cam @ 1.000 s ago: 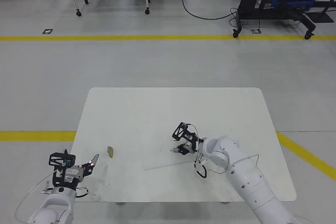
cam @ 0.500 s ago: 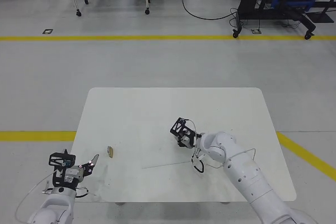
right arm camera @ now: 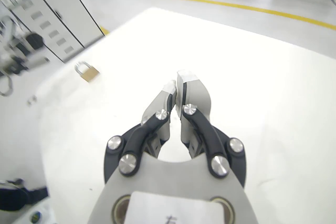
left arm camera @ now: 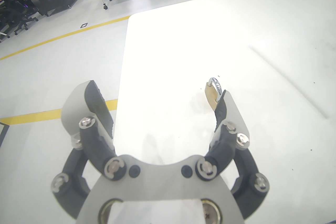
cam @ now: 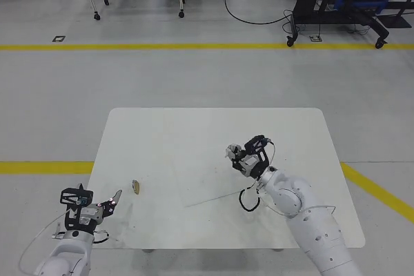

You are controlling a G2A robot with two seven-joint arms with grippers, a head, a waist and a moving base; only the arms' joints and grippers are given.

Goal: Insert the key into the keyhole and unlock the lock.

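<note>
Brass padlock (cam: 135,185) lies on the white table (cam: 193,134) in the lower left of the top view, just beside the left gripper (cam: 113,200) with fingers spread wide, while right of centre the right gripper (cam: 233,152) hovers, fingers pressed together.

Top camera's high, looking down on the whole worktop (cam: 193,131); both wrist cameras skim low across it, sharing the lock (left arm camera: 210,96).

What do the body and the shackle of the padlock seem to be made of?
The padlock body looks like brass with a dull finish: it is yellow-gold. The shackle looks like polished or plated steel: it is silvery with bright glints.
</note>
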